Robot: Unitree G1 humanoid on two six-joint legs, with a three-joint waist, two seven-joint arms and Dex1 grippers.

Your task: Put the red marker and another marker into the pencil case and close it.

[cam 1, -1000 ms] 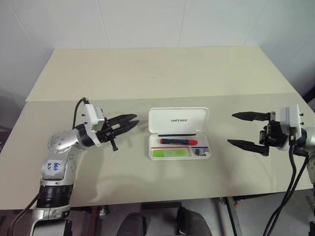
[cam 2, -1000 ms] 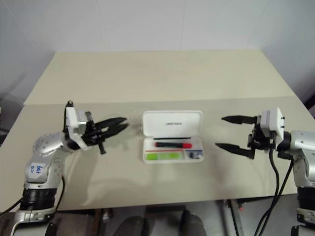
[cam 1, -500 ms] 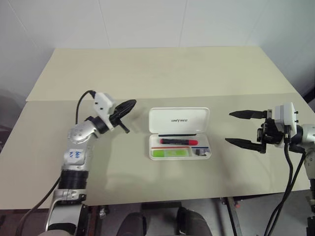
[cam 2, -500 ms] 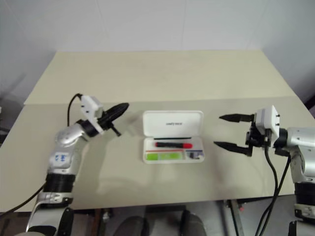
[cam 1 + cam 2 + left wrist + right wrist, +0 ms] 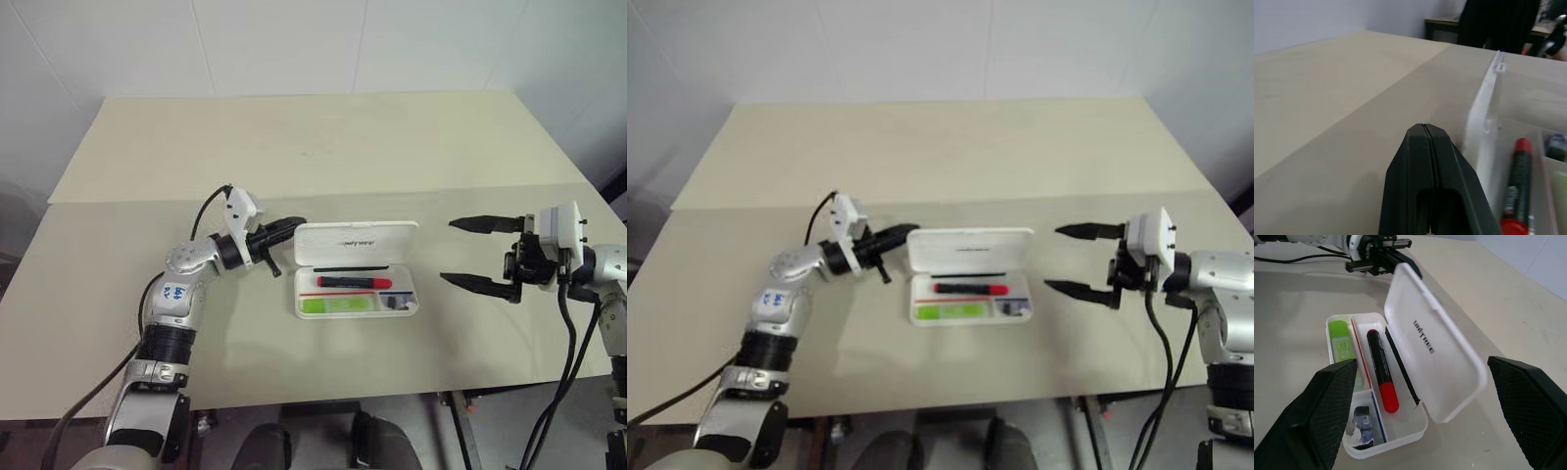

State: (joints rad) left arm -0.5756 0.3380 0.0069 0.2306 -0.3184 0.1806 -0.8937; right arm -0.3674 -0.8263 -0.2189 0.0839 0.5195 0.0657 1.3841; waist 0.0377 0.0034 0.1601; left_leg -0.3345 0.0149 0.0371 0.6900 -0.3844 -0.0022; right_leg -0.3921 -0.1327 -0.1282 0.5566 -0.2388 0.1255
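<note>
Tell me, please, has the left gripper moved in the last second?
Yes: the left gripper has swung toward the pencil case, reaching its lid's left edge.

"UNITREE" in small dark letters on the pencil case lid's inside. Blue scrawl on left arm sticker, unreadable.

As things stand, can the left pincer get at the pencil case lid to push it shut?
Probably yes. The shut left pincer sits at the left end of the raised lid of the pencil case, nothing between them. The marker lies in the tray.
</note>
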